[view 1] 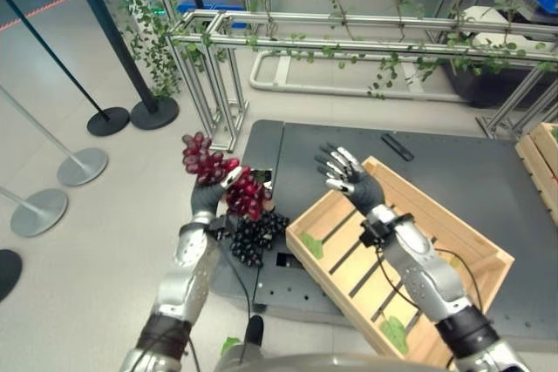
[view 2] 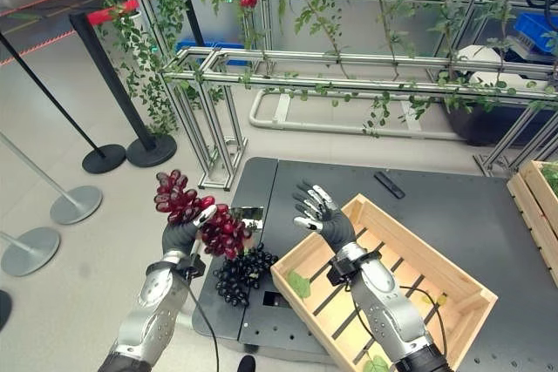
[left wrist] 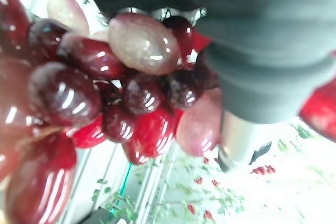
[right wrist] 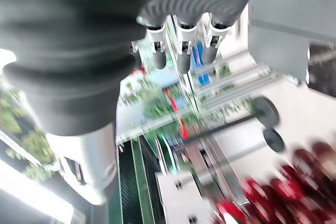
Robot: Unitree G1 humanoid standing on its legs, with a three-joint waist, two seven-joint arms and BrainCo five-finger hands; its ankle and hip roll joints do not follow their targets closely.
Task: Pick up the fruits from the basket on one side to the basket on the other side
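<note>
My left hand (view 1: 209, 198) holds a bunch of red grapes (view 1: 214, 172) up in the air, left of the dark platform (view 1: 453, 172); the same red grapes (left wrist: 79, 93) press close against the hand's cover. Below it a bunch of black grapes (view 1: 255, 237) lies on the platform's left front corner. A slatted wooden crate (view 1: 397, 254) stands on the platform in front of me, holding a few green leaves (view 1: 312, 246). My right hand (view 1: 347, 176) hovers open, fingers spread, over the crate's far left corner, a short way right of the red grapes.
A second wooden crate (view 1: 542, 163) stands at the platform's right edge. A small black bar (view 1: 397, 146) lies on the platform behind the crate. A metal frame with vines (view 1: 349, 41) stands behind. Stanchion posts (view 1: 109, 119) stand on the floor at left.
</note>
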